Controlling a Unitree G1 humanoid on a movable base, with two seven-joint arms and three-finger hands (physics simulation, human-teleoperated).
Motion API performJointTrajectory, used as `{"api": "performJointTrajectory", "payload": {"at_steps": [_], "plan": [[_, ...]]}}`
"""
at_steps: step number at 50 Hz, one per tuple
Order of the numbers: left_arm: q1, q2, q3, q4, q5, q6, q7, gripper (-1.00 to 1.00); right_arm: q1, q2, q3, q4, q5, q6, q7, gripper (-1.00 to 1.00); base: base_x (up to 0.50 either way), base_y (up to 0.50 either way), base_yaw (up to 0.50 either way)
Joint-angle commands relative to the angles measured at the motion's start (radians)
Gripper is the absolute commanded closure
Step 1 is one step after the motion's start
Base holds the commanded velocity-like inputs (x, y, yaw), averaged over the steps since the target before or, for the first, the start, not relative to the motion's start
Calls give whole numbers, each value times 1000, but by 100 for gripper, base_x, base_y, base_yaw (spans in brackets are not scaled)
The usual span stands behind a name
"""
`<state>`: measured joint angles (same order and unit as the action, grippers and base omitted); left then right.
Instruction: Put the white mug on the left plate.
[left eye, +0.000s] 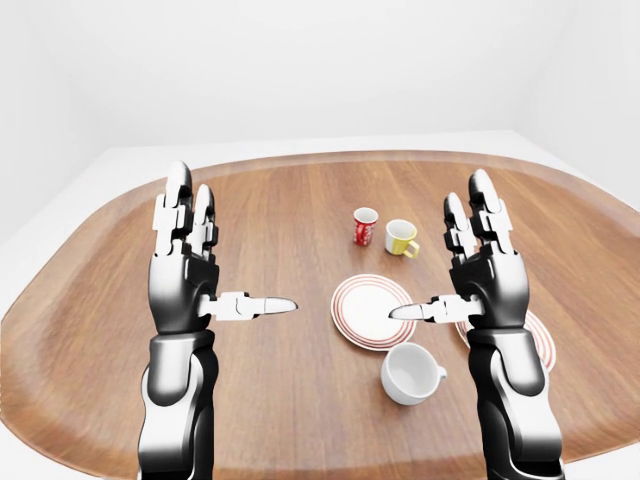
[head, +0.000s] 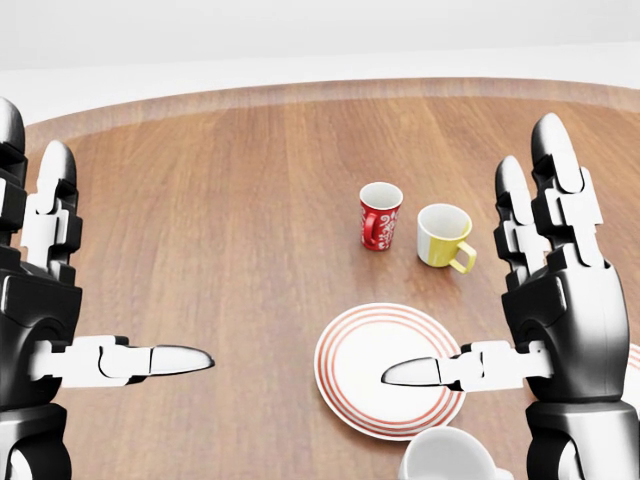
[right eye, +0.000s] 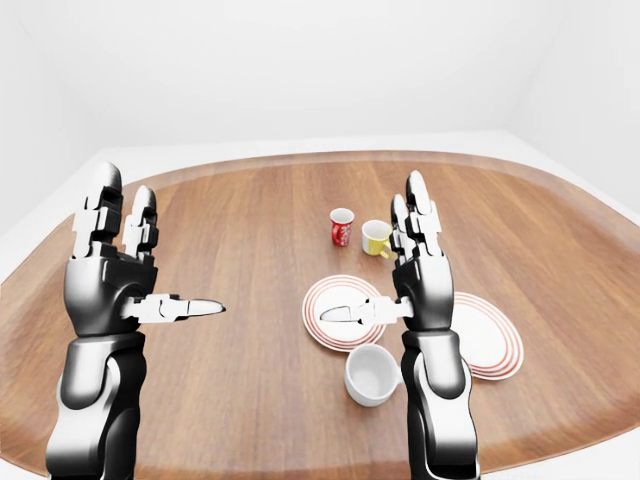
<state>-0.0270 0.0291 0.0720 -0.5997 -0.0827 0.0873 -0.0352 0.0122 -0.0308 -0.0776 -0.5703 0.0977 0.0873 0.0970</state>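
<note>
A: Where is the white mug (left eye: 411, 372) seen?

B: It is seen upright near the near edge of the wooden bench (left eye: 270, 220), mouth up, handle turned right; it stands just beside the near rim of the left plate (left eye: 368, 309), apart from it or barely touching, which cannot be told; nothing is carried on that plate.

A: And the robot hands?

B: Both are raised above the bench with fingers held close together, thumbs out, and nothing held; the left robot hand (left eye: 192, 268) is held over bare wood well left of the crockery, thumb pointed right; the right robot hand (left eye: 482, 272) is held between the two plates in the left-eye view, its thumb tip lying over the right edge of the left plate; the mug is seen just left of the right forearm.

A: What else is set on the bench?

B: A right plate (right eye: 487, 335), red-ringed like the left one, is partly hidden by the right arm; a red mug (head: 380, 215) and a yellow mug (head: 443, 235) are stood side by side, farther off than the left plate and apart from it.

A: Where is open room found?

B: The whole left half of the bench is bare wood; a wide band is also left open toward the far rim; the mug is given little room at the near edge.
</note>
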Motion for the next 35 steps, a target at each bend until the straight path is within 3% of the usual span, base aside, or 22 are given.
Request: {"api": "performJointTrajectory", "payload": {"at_steps": [1,18,27,31,35], "plan": [[3,0,-1,3,1,0,-1,-100,4,0,3,1,-4,0,4,-100,50,-4,0],[3,-1,-1,1,0,0,0,-100,-1,2,6,16,-25,0,-6,-100,49,-3,0],[4,-1,-3,3,2,0,1,-100,-33,0,31,63,-83,0,-52,-100,3,0,0],[6,-2,-4,3,4,0,1,-100,-113,7,62,79,-174,0,-131,-100,0,0,0],[5,-2,-5,-3,4,0,1,-100,-151,13,78,43,-197,0,-132,-100,0,0,0]]}}
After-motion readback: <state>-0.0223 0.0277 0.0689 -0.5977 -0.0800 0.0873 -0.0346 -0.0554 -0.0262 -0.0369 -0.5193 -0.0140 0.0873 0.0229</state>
